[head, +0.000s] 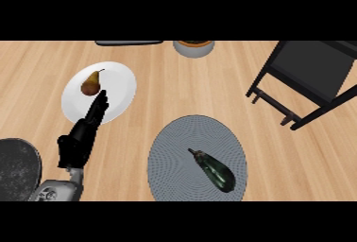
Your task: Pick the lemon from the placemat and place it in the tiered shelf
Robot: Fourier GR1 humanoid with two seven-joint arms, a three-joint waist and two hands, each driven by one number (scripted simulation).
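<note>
On the round grey placemat (181, 142) lies a dark, elongated eggplant (213, 170); no lemon shows anywhere. The black tiered shelf (310, 75) stands at the upper right of the wooden counter. My left hand (80, 139) comes in from the lower left with its fingers straight, their tips lying over the white plate (118, 82) just below a brown pear (90, 85). It holds nothing and is well to the left of the placemat. My right hand does not show.
A dark round speckled dish (15, 168) sits at the left edge beside my forearm. At the top edge are a grey pot with orange contents (193, 47) and a flat dark object (129, 42).
</note>
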